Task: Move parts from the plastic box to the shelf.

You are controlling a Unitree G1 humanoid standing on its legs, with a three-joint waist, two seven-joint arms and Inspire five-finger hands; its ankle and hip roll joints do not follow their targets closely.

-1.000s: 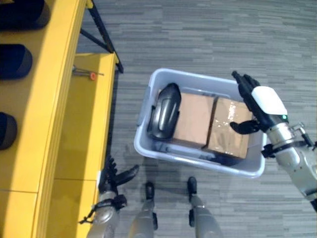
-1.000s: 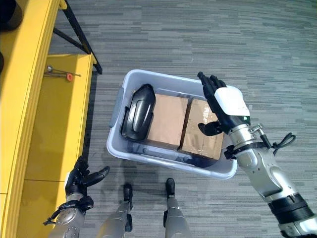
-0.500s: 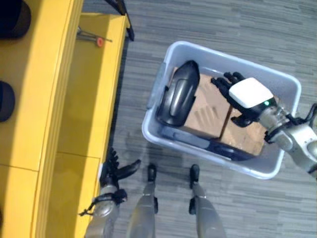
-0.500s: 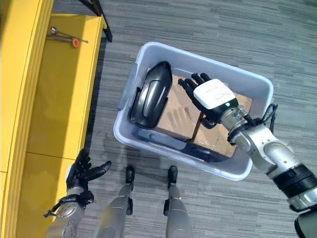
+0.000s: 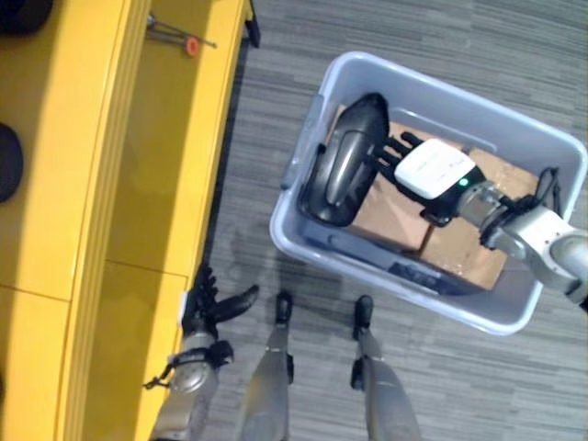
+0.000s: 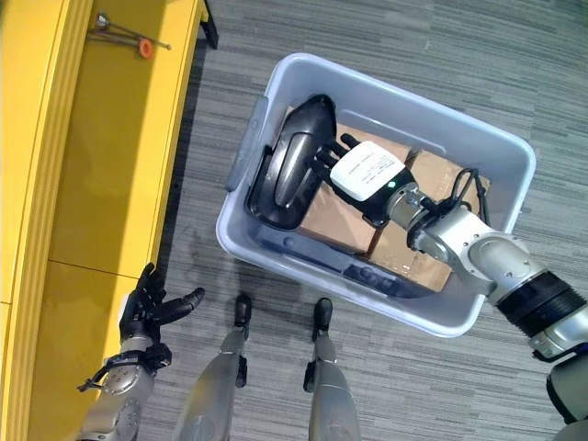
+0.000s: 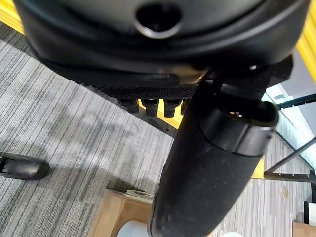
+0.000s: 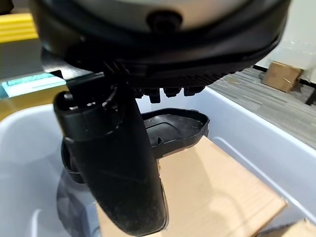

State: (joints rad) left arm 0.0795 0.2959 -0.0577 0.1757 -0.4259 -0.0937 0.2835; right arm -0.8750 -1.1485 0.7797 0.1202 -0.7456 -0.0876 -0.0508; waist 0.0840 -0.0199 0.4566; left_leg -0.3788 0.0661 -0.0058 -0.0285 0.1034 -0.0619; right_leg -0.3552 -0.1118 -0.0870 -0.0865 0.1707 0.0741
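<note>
Your right robot hand (image 6: 366,175) open, fingers at the black moulded part (image 6: 287,175) in the plastic box (image 6: 478,138), left robot hand (image 6: 147,308) open beside the yellow shelf (image 6: 101,156)

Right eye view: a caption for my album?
Right hand reaching for the black part in the plastic box.

Plastic box (image 6: 478,312) on floor right of shelf (image 5: 101,184), part (image 6: 289,175) leaning inside on cardboard boxes (image 6: 335,220)

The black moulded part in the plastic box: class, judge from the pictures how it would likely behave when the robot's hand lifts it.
The black moulded part looks like a thin, hollow shell, so probably stiff and light for its size. Its glossy, rounded back may slip under the right hand. It leans on a cardboard box against the plastic box wall, so it could tip if nudged.
</note>
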